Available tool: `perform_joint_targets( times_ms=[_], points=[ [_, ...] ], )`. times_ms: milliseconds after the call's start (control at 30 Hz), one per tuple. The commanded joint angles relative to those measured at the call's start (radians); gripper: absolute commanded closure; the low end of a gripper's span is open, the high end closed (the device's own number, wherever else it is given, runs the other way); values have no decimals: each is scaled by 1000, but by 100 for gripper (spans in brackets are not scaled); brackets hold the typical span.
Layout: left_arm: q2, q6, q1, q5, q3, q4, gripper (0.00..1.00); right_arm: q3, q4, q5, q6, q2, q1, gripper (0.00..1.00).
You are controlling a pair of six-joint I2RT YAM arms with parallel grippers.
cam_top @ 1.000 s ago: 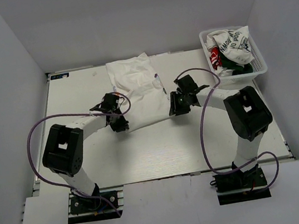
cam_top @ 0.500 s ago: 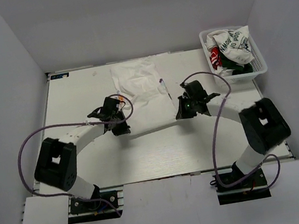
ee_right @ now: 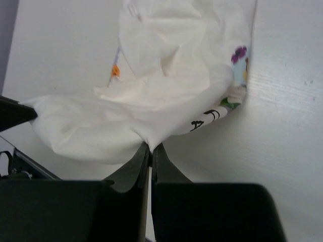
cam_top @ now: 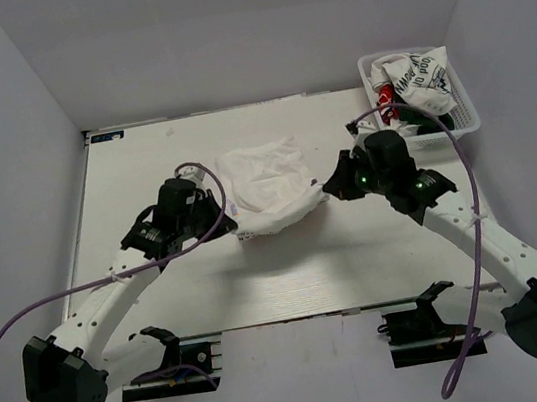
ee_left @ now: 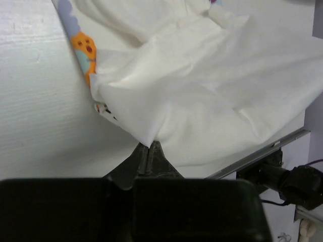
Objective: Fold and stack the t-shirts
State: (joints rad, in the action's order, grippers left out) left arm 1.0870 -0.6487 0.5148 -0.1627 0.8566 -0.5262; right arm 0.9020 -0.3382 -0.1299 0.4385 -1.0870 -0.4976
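A white t-shirt (cam_top: 268,183) with small colourful cartoon prints hangs lifted between my two arms over the middle of the table. My left gripper (cam_top: 234,218) is shut on its near left edge; in the left wrist view the cloth (ee_left: 202,96) is pinched at the fingertips of the left gripper (ee_left: 149,146). On the near right edge, my right gripper (cam_top: 326,190) is shut as well. The right wrist view shows the fabric (ee_right: 151,106) bunched into the right gripper (ee_right: 151,147), with dark lettering beside it. Another t-shirt (cam_top: 415,78), with black lettering and a red patch, lies crumpled in the basket.
A white plastic basket (cam_top: 464,119) stands at the table's back right corner, close behind the right arm. The white table (cam_top: 141,159) has a metal rail along its near edge. Purple cables loop from both arms. Grey walls enclose the left, back and right sides.
Both grippers closed on the shirt's near edge and rose, moving back toward the bases. The shirt, which lay flat, is now folded over and hanging between them.
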Motion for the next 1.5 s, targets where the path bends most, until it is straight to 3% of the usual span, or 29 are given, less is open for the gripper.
perform_joint_targets(
  times_ms=[0, 333, 600, 700, 867, 967, 1200, 1233, 1267, 1300, 1333, 1400, 1467],
  points=[
    [16, 4, 2, 69, 102, 21, 100, 133, 24, 38, 14, -36, 7, 100],
    [388, 47, -45, 310, 507, -32, 100, 500, 38, 121, 23, -423, 51, 100],
    [706, 60, -179, 344, 777, -54, 100, 856, -48, 30, -1, -812, 120, 100],
    [847, 90, -209, 292, 893, -29, 100, 972, -45, 19, 0, -931, 145, 100],
    [1076, 155, -252, 250, 1136, -11, 100, 1222, 59, -83, -38, -1161, 180, 100],
    [1154, 182, -277, 223, 1196, 85, 100, 1239, 265, -154, -63, -1223, 185, 100],
    [1387, 193, -344, 140, 1441, 195, 100, 1341, 646, -116, -90, -1464, 189, 100],
    [1440, 204, -345, 149, 1501, 195, 93, 1383, 674, -100, -87, -1514, 191, 100],
    [1459, 195, -358, 158, 1530, 195, 77, 1412, 709, -114, -81, -1572, 194, 56],
    [1469, 195, -358, 158, 1547, 213, 47, 1519, 711, -123, -70, -1596, 200, 10],
    [1469, 195, -369, 119, 1556, 227, 1, 1543, 697, -154, -46, -1614, 208, 10],
    [1400, 195, -369, 101, 1512, 264, 0, 1472, 703, -188, -34, -1581, 211, 10],
    [1316, 204, -369, 101, 1434, 314, 0, 1378, 729, -191, -90, -1428, 202, 10]
  ],
)
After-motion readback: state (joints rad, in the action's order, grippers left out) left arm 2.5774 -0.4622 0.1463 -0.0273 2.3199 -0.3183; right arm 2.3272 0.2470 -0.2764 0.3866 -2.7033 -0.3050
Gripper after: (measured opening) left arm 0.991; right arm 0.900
